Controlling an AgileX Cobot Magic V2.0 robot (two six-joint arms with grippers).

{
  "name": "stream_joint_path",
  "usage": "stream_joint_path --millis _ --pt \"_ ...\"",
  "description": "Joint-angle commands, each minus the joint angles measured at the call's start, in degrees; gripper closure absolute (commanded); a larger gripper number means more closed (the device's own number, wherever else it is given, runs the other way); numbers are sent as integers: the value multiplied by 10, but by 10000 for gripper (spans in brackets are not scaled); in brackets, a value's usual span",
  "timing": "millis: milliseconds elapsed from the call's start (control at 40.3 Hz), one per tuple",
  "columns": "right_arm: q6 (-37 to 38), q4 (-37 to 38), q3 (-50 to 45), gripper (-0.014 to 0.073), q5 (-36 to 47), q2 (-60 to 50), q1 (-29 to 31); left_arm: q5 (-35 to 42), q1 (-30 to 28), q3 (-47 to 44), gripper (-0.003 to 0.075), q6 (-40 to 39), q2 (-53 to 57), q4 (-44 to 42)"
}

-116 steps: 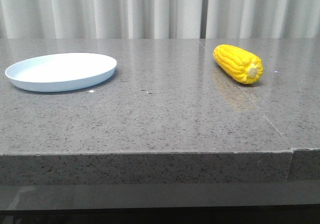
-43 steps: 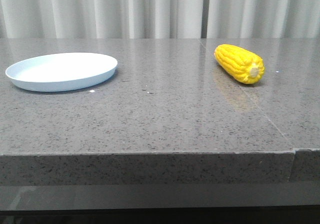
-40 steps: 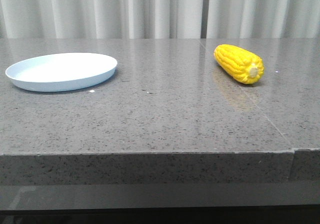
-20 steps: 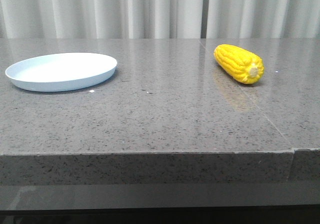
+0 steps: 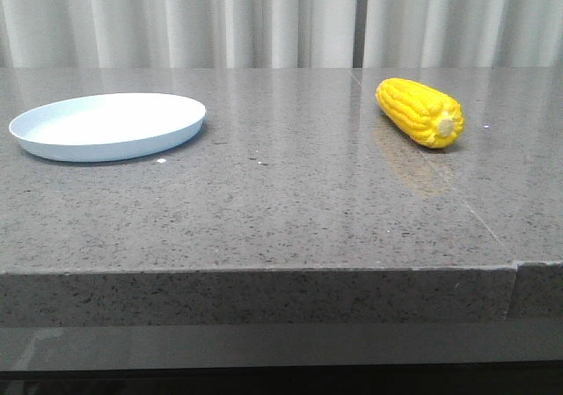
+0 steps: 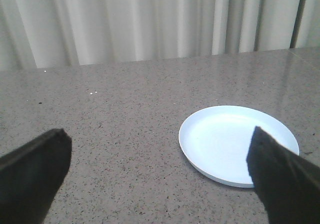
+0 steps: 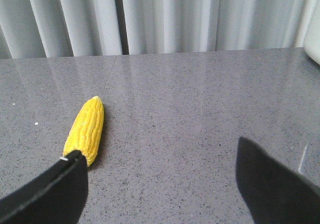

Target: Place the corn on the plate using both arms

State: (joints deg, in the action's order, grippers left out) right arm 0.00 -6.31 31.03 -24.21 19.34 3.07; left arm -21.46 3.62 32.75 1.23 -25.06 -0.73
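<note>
The yellow corn [image 5: 420, 112] lies on the grey stone table at the right, its pale cut end toward the front. It also shows in the right wrist view [image 7: 86, 129], just beyond one finger. The pale-blue plate [image 5: 107, 126] sits empty at the left, and in the left wrist view [image 6: 235, 143] one finger partly covers it. My left gripper [image 6: 160, 176] is open and empty above the table. My right gripper [image 7: 162, 179] is open and empty, the corn off to one side of it. Neither gripper shows in the front view.
The grey speckled table [image 5: 281, 201] has a front edge near the camera and a seam [image 5: 488, 228] running back on the right. Pale curtains [image 5: 281, 17] hang behind the table.
</note>
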Motion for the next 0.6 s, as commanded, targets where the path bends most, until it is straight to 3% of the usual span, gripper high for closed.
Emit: stream_joint_path --millis 0,198,397,570 --pt "-6 -3 20 -39 43 9 2 57 -1 21 29 0 -8 2" --pt "-6 -3 20 -39 43 9 2 75 -1 38 29 0 -50 0" --pt "-6 -3 20 -39 43 9 2 23 -1 127 29 0 -204 45" --pt "-6 -3 20 -39 43 9 2 -4 32 204 29 1 -339 49"
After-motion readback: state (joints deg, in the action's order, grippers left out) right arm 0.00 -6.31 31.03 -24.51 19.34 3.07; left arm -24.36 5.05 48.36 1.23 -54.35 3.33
